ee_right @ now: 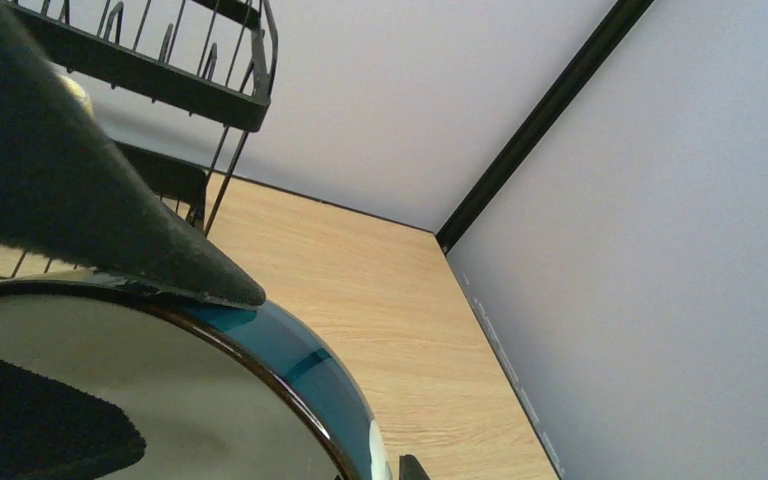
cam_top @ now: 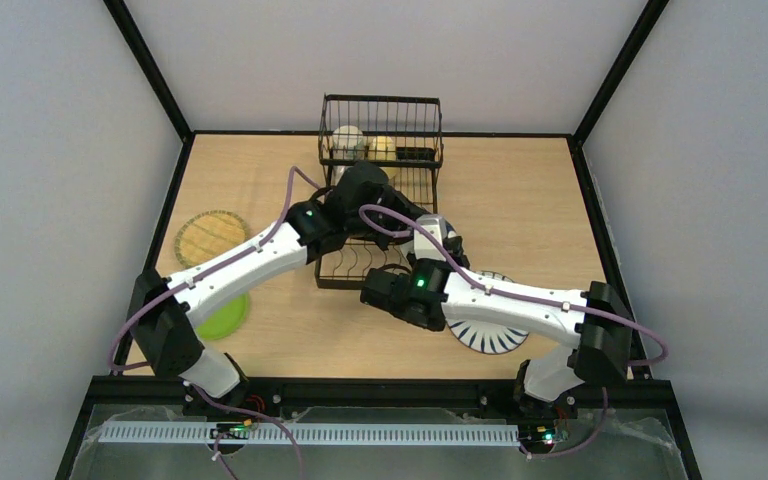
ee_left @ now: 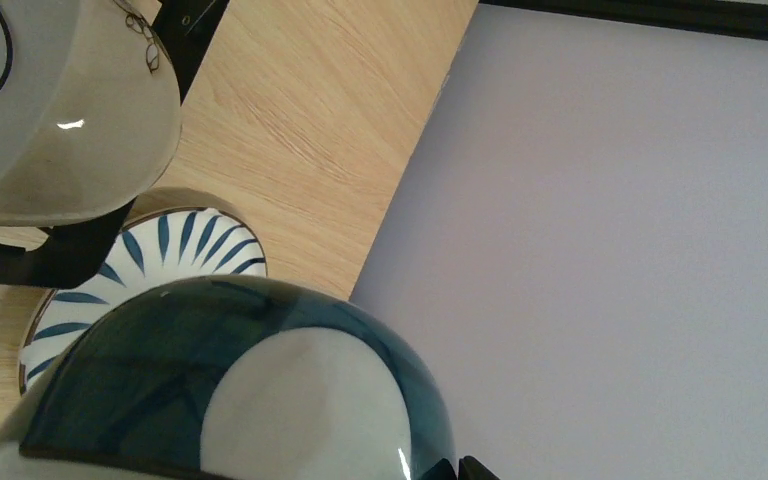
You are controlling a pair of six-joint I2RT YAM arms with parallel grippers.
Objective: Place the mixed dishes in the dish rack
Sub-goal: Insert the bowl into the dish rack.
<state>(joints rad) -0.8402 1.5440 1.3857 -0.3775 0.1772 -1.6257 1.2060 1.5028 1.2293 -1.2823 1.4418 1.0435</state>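
the light wooden bench [cam_top: 520, 200] fills the middle of the overhead view, and the black wire dish rack [cam_top: 380, 100] stands at its upper centre. three plates are not yet racked. the white plate with dark radial stripes [cam_top: 490, 340] lies at lower right under my right arm. the yellow woven-look plate [cam_top: 210, 237] is at left, and the lime-green small plate [cam_top: 228, 318] below it is half hidden by my left arm. one bowl is up in the air near the rack. the right jaws are pinched shut on the rim of the blue-and-white small bowl [ee_right: 300, 365]. the left jaws are spread wide around the rim of the same bowl [ee_left: 60, 120], not yet gripping it. the beige mug [cam_top: 348, 142] and yellow mug [cam_top: 383, 148] sit in the raised basket. i judge two of six pieces loaded. i can read no brand or writing anywhere.
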